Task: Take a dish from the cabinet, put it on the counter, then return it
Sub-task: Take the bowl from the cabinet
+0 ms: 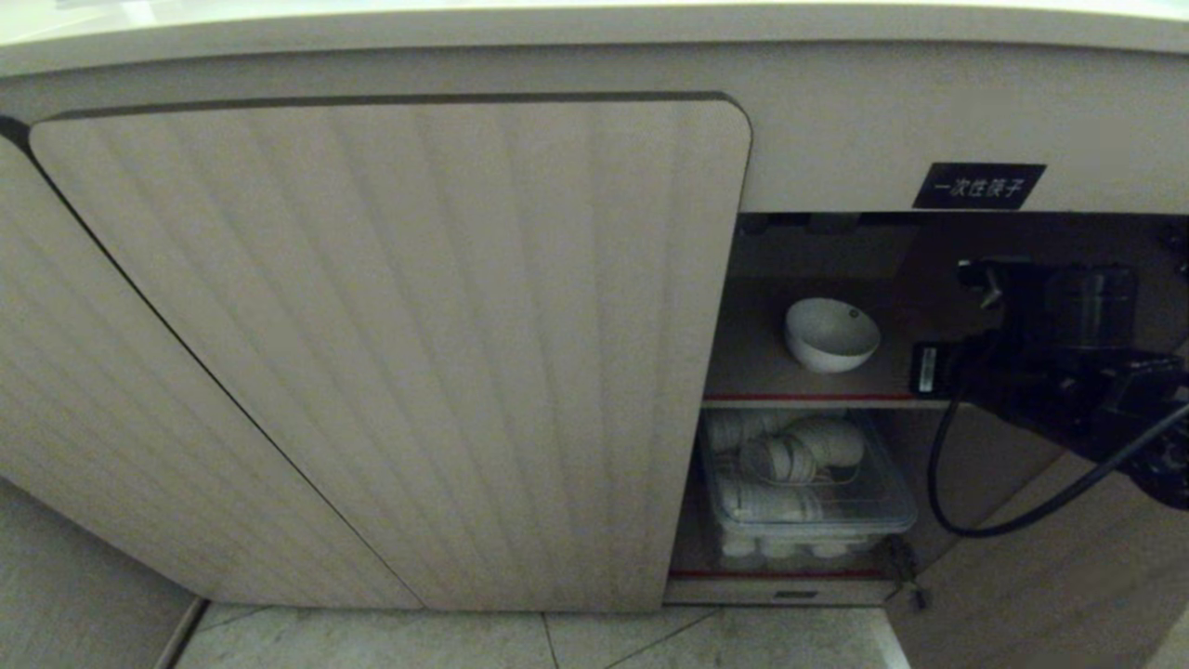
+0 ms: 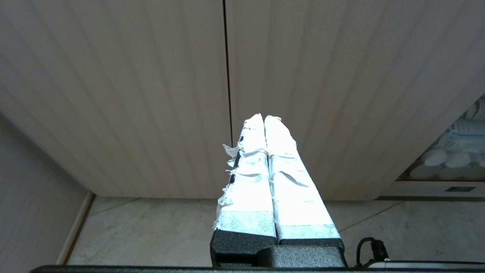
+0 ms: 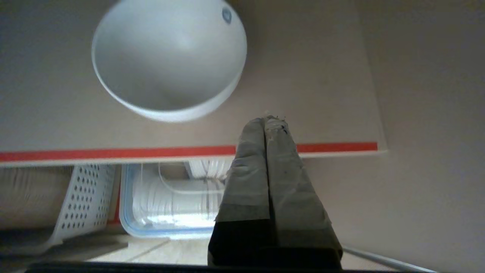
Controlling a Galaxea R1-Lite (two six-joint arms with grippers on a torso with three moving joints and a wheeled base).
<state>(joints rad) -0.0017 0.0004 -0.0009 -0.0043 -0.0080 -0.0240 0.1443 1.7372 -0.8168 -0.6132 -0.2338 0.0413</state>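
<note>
Dish (image 3: 168, 60) on red-edged shelf (image 3: 113, 154), near right tool (image 3: 266, 120), untouched; tool fingers together.

- A clear plastic box (image 1: 806, 492) sits low down, under the shelf with the red edge. It is full of white cups and little dishes piled up.
- A thin rounded loop shows over the pile in the box.
- A white plastic tray with lots of small holes (image 3: 81, 199) leans just beside the clear box.
- The floor (image 1: 520, 639) has pale grey tiles with thin dark lines between them.
</note>
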